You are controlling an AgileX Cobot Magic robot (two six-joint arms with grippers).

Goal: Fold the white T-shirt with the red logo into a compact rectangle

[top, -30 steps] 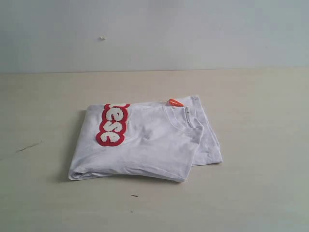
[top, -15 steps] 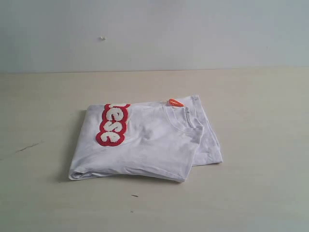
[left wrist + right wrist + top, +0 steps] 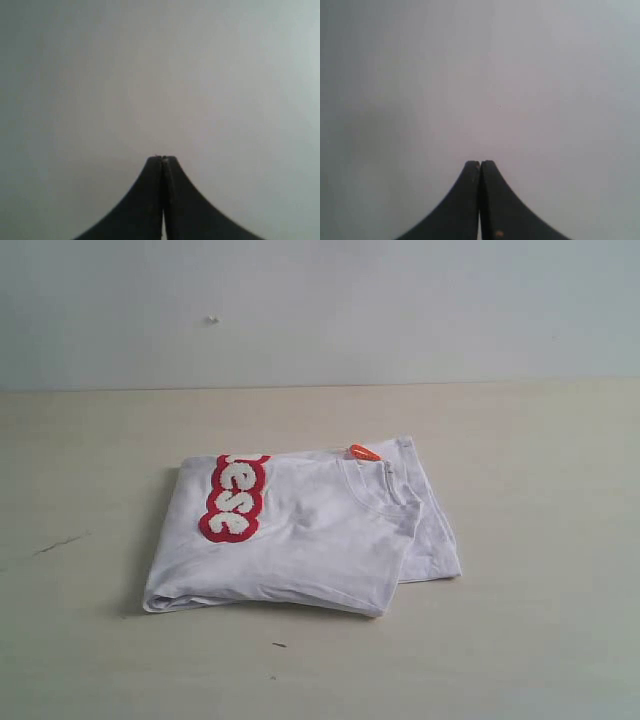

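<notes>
The soft white cotton T-shirt (image 3: 320, 540) is seen folded mid-way on the pale bench (image 3: 540, 480), red fuzzy logo patch (image 3: 234, 498) uppermost. It is judged light and floppy, so corners are best pinched. The left tool (image 3: 162, 158) and right tool (image 3: 480, 162) are closed tight, nothing held.

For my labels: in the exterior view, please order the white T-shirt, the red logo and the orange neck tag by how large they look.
1. white T-shirt, folded, by far the largest.
2. red logo, of which only part shows.
3. orange neck tag, clearly the smallest.
</notes>
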